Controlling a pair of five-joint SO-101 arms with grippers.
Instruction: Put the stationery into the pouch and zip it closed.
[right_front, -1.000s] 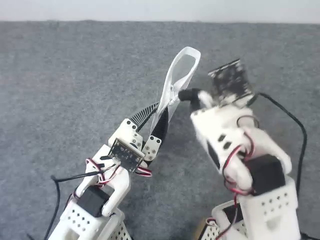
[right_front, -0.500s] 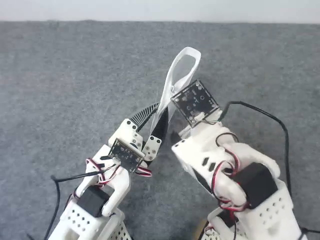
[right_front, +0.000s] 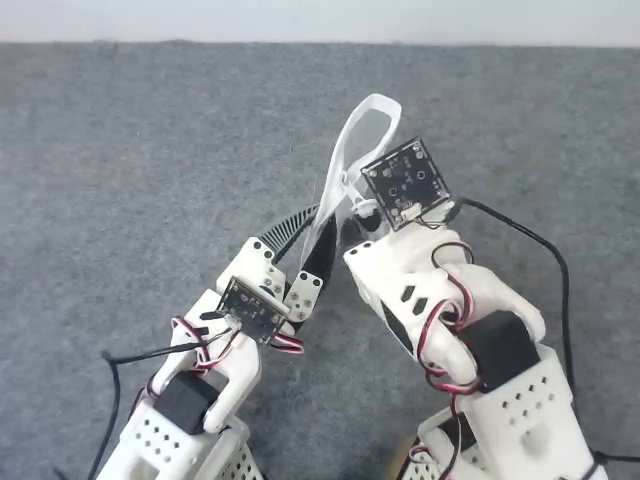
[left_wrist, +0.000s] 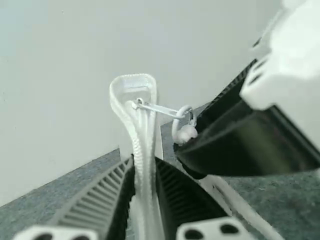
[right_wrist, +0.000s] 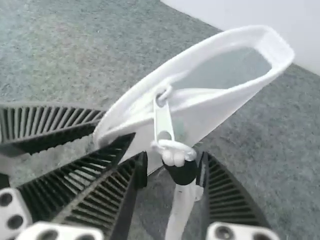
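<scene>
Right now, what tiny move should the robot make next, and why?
Probably shut the right arm's jaws on the zipper pull. Its bead hangs between those open jaws, the left arm's jaws clamp the pouch, and the pouch's mouth gapes past the slider.

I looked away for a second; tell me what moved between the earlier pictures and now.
The right tool swung in toward the pouch, its wrist turning, and now brackets the zipper pull. The left tool kept the pouch clamped upright, and the pouch did not move.
</scene>
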